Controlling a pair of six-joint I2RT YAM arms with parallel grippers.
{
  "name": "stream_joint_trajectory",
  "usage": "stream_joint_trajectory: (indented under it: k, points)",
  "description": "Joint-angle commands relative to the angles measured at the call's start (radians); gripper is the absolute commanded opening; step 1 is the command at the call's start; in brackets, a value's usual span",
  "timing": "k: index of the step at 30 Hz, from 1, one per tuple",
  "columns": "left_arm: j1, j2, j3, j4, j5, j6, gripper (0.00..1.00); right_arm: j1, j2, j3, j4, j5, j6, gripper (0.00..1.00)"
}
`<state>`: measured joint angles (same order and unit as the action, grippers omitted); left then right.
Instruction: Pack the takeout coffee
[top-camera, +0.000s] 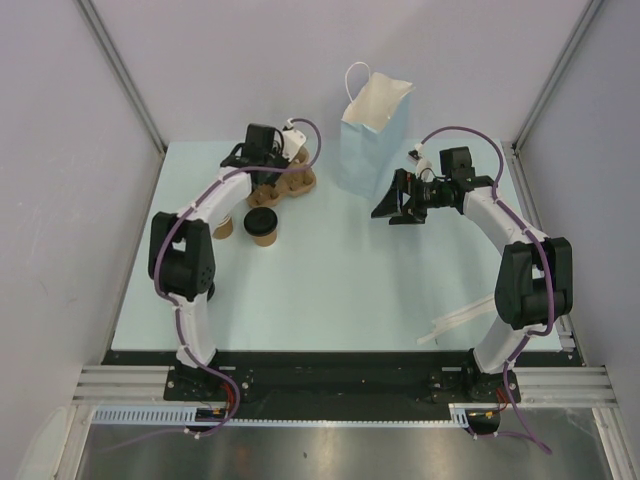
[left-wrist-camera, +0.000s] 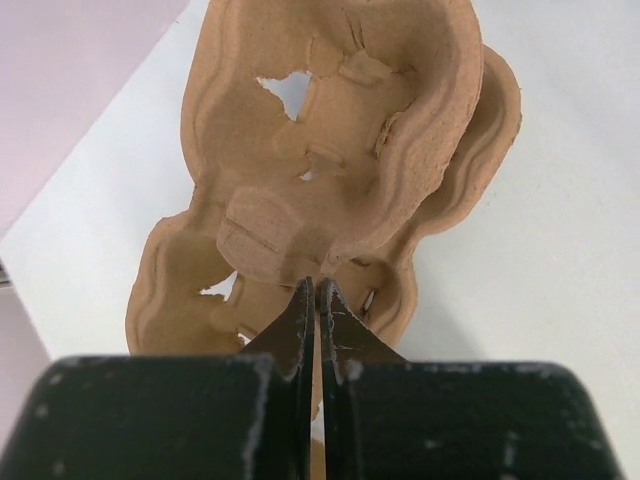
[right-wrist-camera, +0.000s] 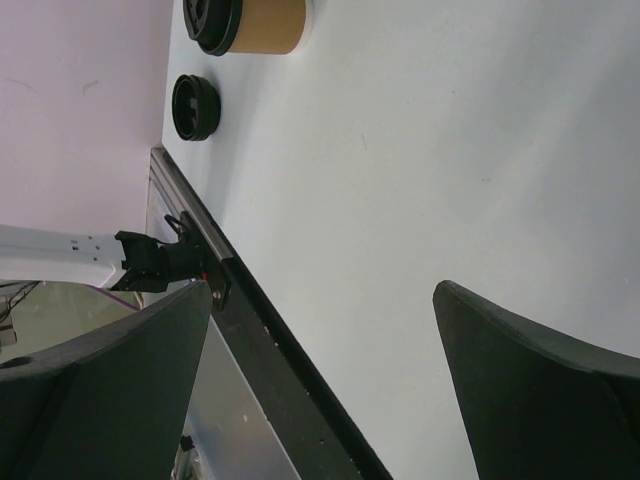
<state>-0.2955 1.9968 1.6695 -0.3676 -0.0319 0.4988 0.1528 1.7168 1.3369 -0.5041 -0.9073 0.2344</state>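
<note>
Visibly, left end effector (left-wrist-camera: 317, 292) closed, right (right-wrist-camera: 322, 290) (spread wide)

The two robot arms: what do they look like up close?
Both the left arm and right arm have white curved shells with chunky black joints. A thin purple cable runs along each. The left gripper and right gripper have black, tapering fingers.
</note>
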Motion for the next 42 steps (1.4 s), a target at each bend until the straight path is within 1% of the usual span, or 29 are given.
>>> stream_joint_trajectory:
  k: [1,8,9,12,13,15,16,17,18,19,21,22,23,26,28,34,35,41,42]
  points:
    - [-0.007,-0.153,0.015,-0.037,-0.002,0.064,0.0,-0.013,-0.046,0.01,0.013,-0.024,-0.006,1.0]
    - [-0.007,-0.305,0.007,-0.212,0.023,0.089,0.0,-0.024,-0.092,0.01,-0.008,-0.025,-0.021,1.0]
    - [-0.008,-0.36,0.0,-0.261,0.023,0.087,0.0,-0.024,-0.1,0.01,-0.011,-0.025,-0.023,1.0]
    - [-0.021,-0.459,-0.056,-0.341,0.078,0.081,0.0,-0.027,-0.127,0.01,-0.022,-0.016,-0.033,1.0]
    - [-0.025,-0.531,-0.094,-0.367,0.089,0.084,0.0,-0.03,-0.134,0.01,-0.027,-0.012,-0.037,1.0]
    - [-0.043,-0.602,-0.149,-0.407,0.124,0.099,0.0,-0.032,-0.154,0.01,-0.034,-0.008,-0.044,1.0]
    - [-0.05,-0.681,-0.213,-0.441,0.135,0.099,0.0,-0.033,-0.16,0.01,-0.039,-0.002,-0.049,1.0]
    - [-0.056,-0.716,-0.249,-0.461,0.173,0.104,0.0,-0.035,-0.166,0.01,-0.043,-0.001,-0.05,1.0]
    - [-0.063,-0.757,-0.287,-0.478,0.179,0.113,0.0,-0.036,-0.181,0.01,-0.045,0.001,-0.052,1.0]
    - [-0.073,-0.823,-0.371,-0.49,0.187,0.115,0.0,-0.039,-0.189,0.01,-0.047,0.008,-0.058,1.0]
    - [-0.111,-0.883,-0.454,-0.499,0.195,0.125,0.0,-0.047,-0.206,0.01,-0.048,0.015,-0.063,0.99]
    - [-0.132,-0.904,-0.532,-0.496,0.184,0.121,0.0,-0.048,-0.216,0.01,-0.048,0.021,-0.066,1.0]
    - [-0.181,-0.941,-0.568,-0.488,0.161,0.104,0.0,-0.055,-0.223,0.01,-0.051,0.025,-0.067,1.0]
    - [-0.25,-0.972,-0.694,-0.437,0.116,0.063,0.0,-0.068,-0.243,0.011,-0.051,0.034,-0.064,1.0]
    - [-0.26,-0.963,-0.758,-0.407,0.093,0.037,0.0,-0.09,-0.253,0.011,-0.053,0.041,-0.066,1.0]
    - [-0.263,-0.883,-0.841,-0.28,0.043,0.032,0.0,-0.145,-0.267,0.016,-0.073,0.053,-0.081,1.0]
    - [-0.263,-0.874,-0.85,-0.263,0.04,0.032,0.0,-0.172,-0.261,0.033,-0.08,0.054,-0.086,1.0]
    - [-0.261,-0.8,-0.909,-0.177,0.033,0.027,0.0,-0.205,-0.235,0.125,-0.134,0.09,-0.142,1.0]
    - [-0.261,-0.793,-0.915,-0.172,0.033,0.026,0.04,-0.206,-0.226,0.166,-0.137,0.116,-0.153,1.0]
